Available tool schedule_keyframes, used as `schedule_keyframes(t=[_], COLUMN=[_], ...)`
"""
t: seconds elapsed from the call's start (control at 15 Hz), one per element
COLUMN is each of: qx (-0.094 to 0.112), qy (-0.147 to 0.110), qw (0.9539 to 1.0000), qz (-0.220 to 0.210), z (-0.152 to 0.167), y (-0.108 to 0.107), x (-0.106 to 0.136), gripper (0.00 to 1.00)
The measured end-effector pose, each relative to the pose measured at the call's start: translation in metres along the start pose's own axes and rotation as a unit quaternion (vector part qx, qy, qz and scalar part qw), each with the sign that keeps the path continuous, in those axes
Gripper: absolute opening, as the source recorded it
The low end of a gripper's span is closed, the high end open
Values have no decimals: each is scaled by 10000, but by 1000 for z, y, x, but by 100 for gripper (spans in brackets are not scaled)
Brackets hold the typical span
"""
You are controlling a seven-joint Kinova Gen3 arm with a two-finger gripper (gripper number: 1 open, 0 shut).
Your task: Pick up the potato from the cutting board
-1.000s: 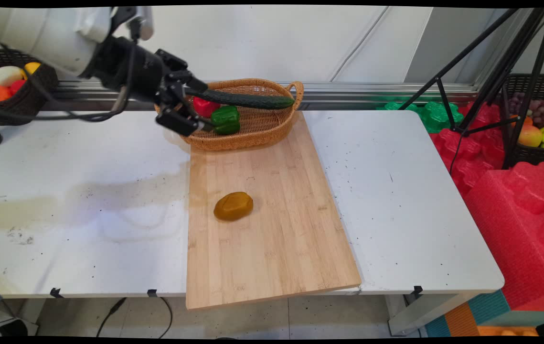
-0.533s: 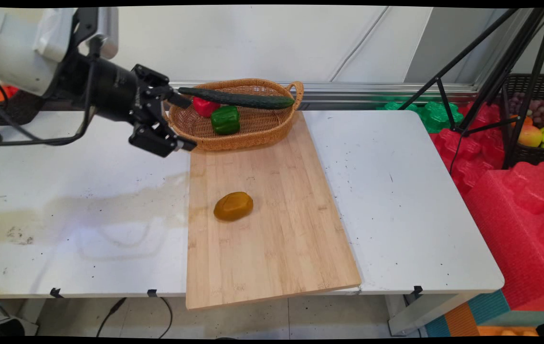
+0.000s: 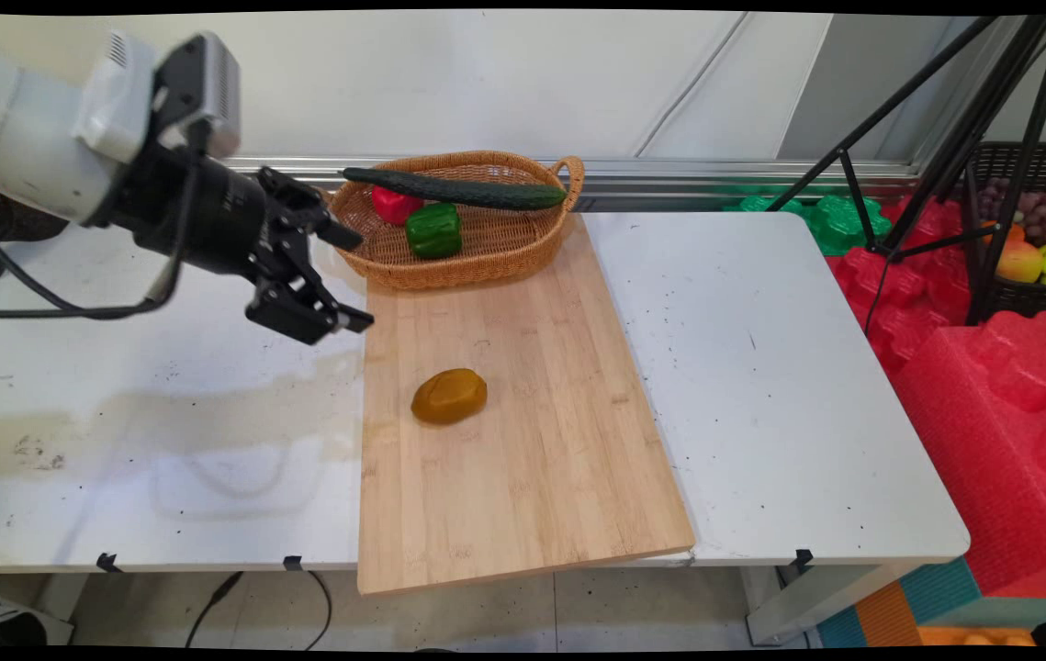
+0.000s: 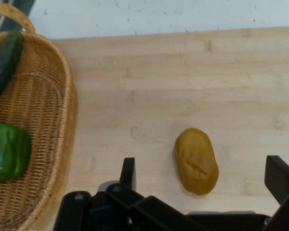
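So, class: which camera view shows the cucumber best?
The main view: the whole cucumber lies across the wicker basket, resting on its rim. The hand view catches only one end of it at the picture's left edge.

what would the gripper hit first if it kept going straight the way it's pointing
Probably the cutting board, near the brown potato that sits between the open gripper's fingers in the hand view. Depth is unclear; it is not aimed at the basket.

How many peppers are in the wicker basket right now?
2. A green pepper lies in the wicker basket toward its near side; a red pepper sits just behind it, under the cucumber. More could be hidden.
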Motion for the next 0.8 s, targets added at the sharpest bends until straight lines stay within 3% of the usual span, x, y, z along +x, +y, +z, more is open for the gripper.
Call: schedule_keyframes(t=[0.8], qx=[48], qy=[-865], qw=[9962], qz=[-131], z=[97], y=[24], x=[29], gripper=[100])
